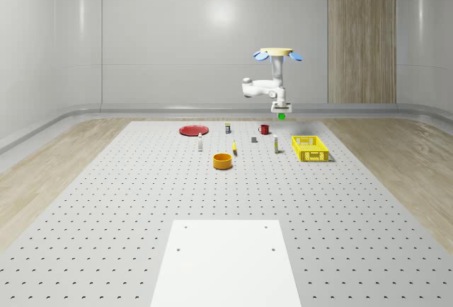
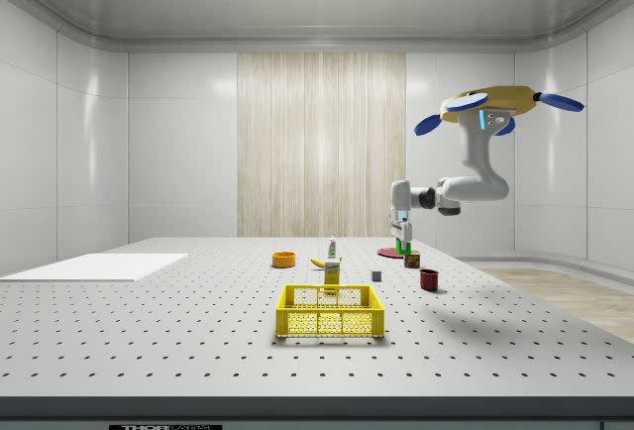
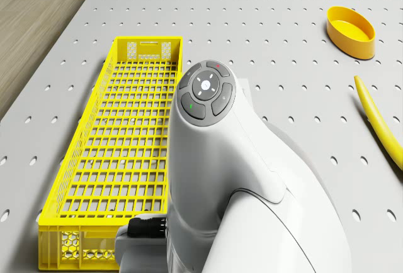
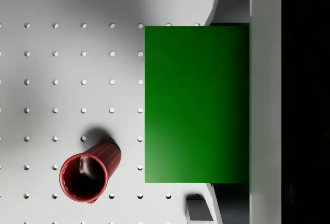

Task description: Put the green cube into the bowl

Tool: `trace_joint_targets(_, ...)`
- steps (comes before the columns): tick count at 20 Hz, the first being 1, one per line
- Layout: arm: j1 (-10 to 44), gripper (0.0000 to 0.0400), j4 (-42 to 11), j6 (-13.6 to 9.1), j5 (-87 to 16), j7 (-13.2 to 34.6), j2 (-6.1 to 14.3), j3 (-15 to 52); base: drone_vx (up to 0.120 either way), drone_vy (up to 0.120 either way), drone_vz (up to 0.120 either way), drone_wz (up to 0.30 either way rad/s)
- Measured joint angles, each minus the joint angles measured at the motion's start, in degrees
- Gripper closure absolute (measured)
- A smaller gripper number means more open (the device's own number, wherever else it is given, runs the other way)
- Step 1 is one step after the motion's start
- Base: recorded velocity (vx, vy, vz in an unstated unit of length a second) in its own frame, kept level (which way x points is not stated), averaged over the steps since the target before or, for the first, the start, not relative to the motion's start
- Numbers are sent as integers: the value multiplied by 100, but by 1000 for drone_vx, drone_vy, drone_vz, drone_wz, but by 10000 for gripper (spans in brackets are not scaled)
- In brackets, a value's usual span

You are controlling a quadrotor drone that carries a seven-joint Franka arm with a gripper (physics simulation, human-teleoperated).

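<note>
The drone [image 1: 277,53] hovers above the far part of the grey perforated desk [image 1: 141,201], near the red ribbed mug [image 4: 85,175]. Its jaws [image 1: 282,114] are clamped on the small green cube [image 1: 282,117], held well clear of the desk. This looks like the carry step; next, travel over the orange round bowl [image 1: 223,160], lower, release.

Open air surrounds the raised hand [image 1: 282,114]; red mug [image 1: 264,129] stands below.
</note>
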State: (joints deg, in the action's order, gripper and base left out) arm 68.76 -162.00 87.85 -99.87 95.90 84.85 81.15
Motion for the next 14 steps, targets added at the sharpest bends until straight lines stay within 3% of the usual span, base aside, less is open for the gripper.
trace_joint_targets(14,29,150,6,163,71,26,176,18,120,-120,0,0)
